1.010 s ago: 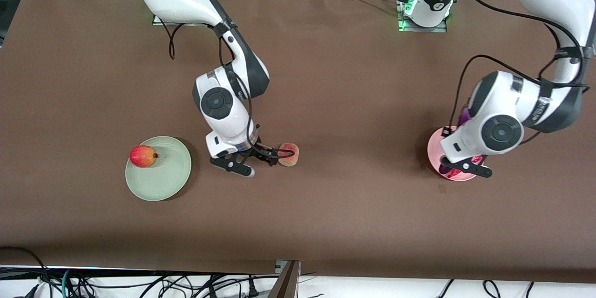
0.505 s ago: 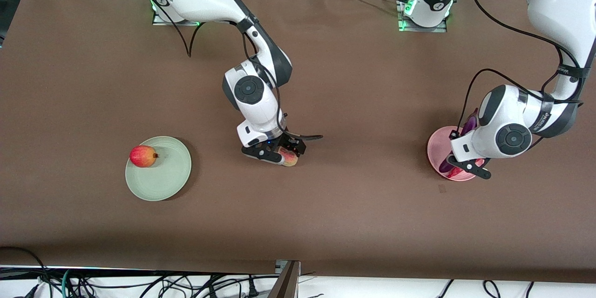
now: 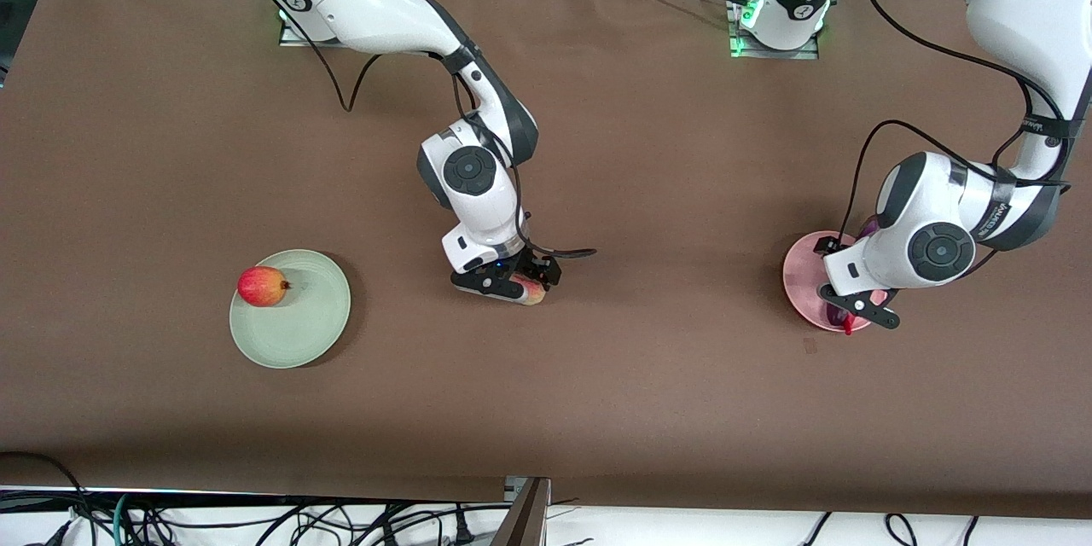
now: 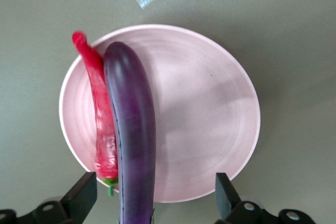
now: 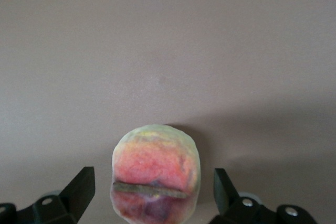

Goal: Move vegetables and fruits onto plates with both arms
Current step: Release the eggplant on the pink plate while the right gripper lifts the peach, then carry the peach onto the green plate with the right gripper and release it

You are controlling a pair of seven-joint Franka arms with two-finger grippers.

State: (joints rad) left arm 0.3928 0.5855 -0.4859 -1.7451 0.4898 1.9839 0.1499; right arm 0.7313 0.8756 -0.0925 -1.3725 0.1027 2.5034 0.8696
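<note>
Both fingers (image 5: 79,187) flank peach (image 5: 156,169), untouched.

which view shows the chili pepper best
The left wrist view: the chili pepper lies along the pink plate's edge beside the eggplant, seen whole. In the front view only a red tip peeks out under the left arm. The right wrist view shows none of it.

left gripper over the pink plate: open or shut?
Open. In the left wrist view the left gripper has its fingers spread wide; the eggplant and chili lie free on the pink plate.
</note>
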